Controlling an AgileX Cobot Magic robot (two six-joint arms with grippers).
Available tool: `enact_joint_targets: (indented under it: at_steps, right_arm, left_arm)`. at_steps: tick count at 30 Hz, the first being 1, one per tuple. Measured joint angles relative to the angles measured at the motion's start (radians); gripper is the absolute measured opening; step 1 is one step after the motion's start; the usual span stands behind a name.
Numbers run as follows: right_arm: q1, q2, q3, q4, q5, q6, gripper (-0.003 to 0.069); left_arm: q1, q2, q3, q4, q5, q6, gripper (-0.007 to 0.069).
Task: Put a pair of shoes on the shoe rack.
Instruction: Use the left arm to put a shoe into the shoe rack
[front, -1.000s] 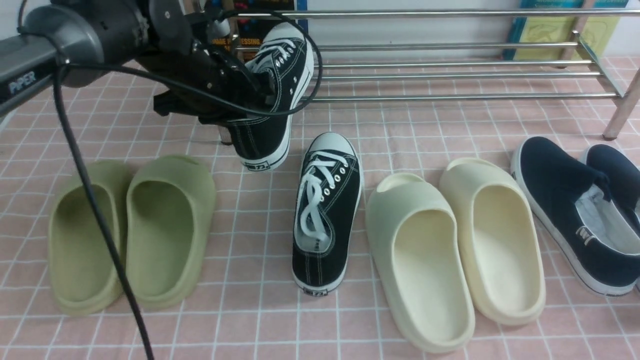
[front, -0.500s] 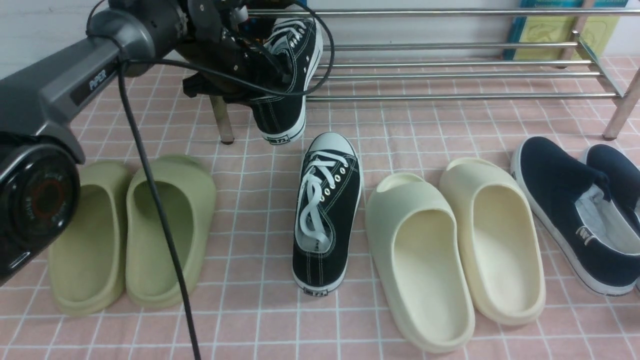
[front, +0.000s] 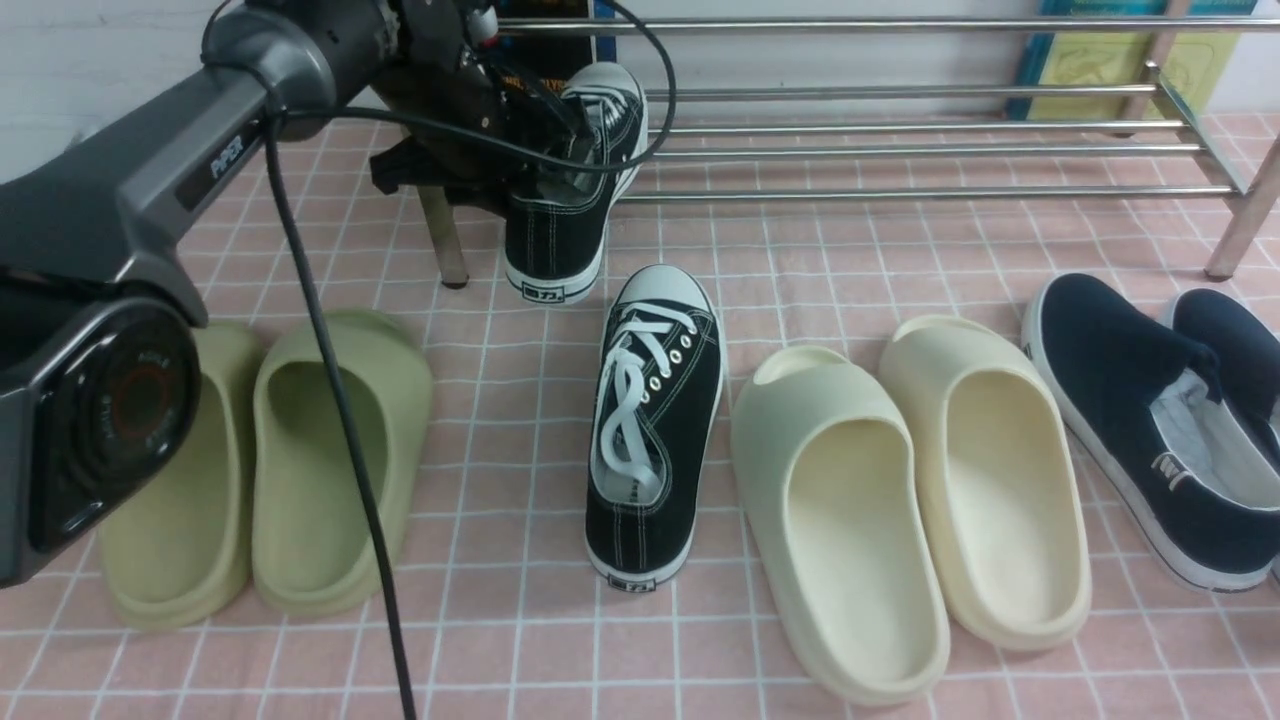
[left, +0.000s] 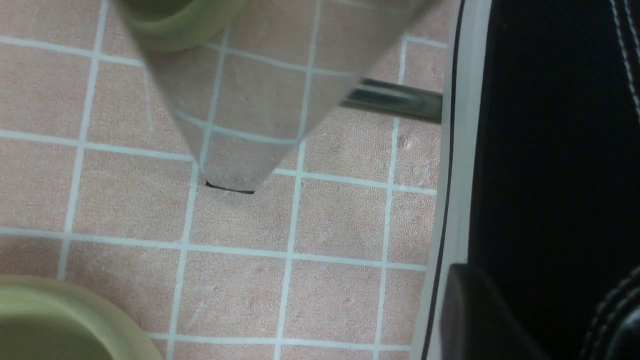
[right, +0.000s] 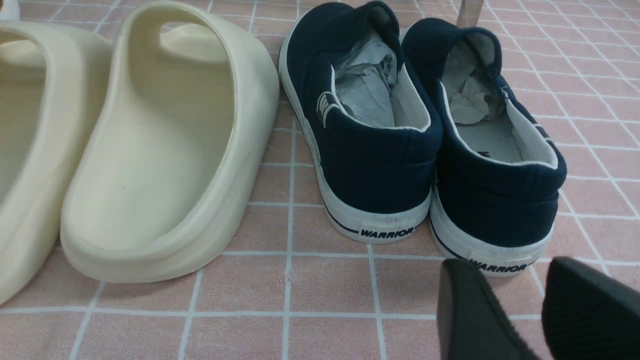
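Note:
One black sneaker (front: 565, 215) with white laces lies tilted across the left end of the silver shoe rack (front: 900, 150). Its toe points back and its heel hangs over the front bar. My left gripper (front: 535, 145) is at its opening. In the left wrist view one finger (left: 470, 310) shows beside this sneaker's black side wall (left: 550, 150), and the other finger is hidden. The second sneaker (front: 655, 420) lies on the floor mid-scene. My right gripper (right: 537, 305) hovers open and empty just in front of the navy slip-ons (right: 495, 165).
Green slides (front: 260, 460) sit on the floor at the left, cream slides (front: 910, 500) right of the floor sneaker, and navy slip-ons (front: 1150, 420) at the far right. A rack leg (left: 240, 100) stands close to my left gripper. A black cable (front: 340, 430) hangs from the left arm.
My left arm carried the sneaker back and down from mid-air onto the rack's left end. The sneaker now sits lower and flatter on the bars. The floor shoes have not moved.

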Motion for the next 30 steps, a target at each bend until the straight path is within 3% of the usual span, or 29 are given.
enact_joint_targets:
  at_steps: [5,9,16,21,27,30]
  right_arm:
    - [0.0,0.0,0.0,0.0,0.0,0.0,0.0239]
    - [0.0,0.0,0.0,0.0,0.0,0.0,0.0239]
    - [0.0,0.0,0.0,0.0,0.0,0.0,0.0239]
    - [0.0,0.0,0.0,0.0,0.0,0.0,0.0239]
    - [0.0,0.0,0.0,0.0,0.0,0.0,0.0239]
    - [0.0,0.0,0.0,0.0,0.0,0.0,0.0239]
  left_arm:
    - [0.0,-0.013,-0.003,0.012,0.043,0.039,0.0344]
    - [0.007,-0.046,-0.006,0.036,0.095,0.137,0.0349]
    - [0.016,-0.115,-0.018,0.111,0.206,0.235,0.0202]
    - [0.018,-0.118,-0.016,0.124,0.317,0.289,0.0035]
    - [0.018,-0.117,-0.016,0.099,0.329,0.33,0.0002]
    - [0.018,-0.133,0.028,0.028,0.327,0.387,0.0002]
